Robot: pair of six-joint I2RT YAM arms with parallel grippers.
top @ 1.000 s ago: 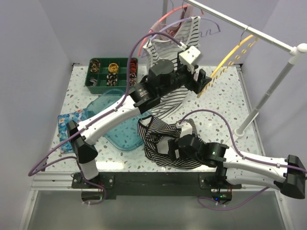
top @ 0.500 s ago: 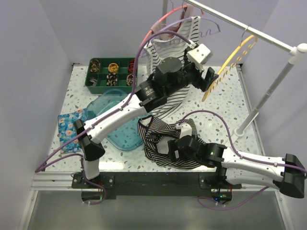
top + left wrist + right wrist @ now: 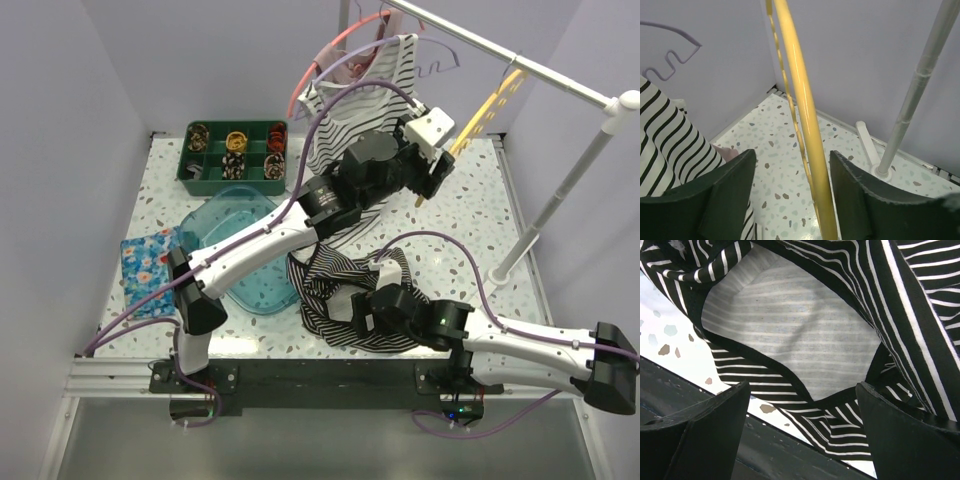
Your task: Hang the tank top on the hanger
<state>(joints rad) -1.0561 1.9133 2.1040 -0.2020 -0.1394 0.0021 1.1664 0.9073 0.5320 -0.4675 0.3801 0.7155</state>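
The tank top [image 3: 325, 290], black with thin white stripes, lies crumpled on the table near the front edge. In the right wrist view its grey inside and neck opening [image 3: 790, 325] face me. My right gripper [image 3: 355, 312] hovers just over it, open and empty [image 3: 802, 390]. The yellow hanger [image 3: 492, 103] hangs by its hook from the white rail. My left gripper [image 3: 438, 175] is raised at the hanger's lower arm. In the left wrist view the yellow arm [image 3: 801, 100] runs between the open jaws [image 3: 792, 162], closer to the right finger, with gaps on both sides.
A white striped top [image 3: 360, 85] on a lilac hanger and a pink hanger [image 3: 440, 62] hang from the rail [image 3: 480, 42]. The rack's pole [image 3: 560, 190] stands at the right [image 3: 912, 95]. A green organizer [image 3: 235, 152], blue tray [image 3: 240, 245] and floral cloth [image 3: 150, 260] lie left.
My left gripper has moved to the right, so the yellow hanger's arm now sits between its jaws, and the hanger has swung. The right arm has not moved.
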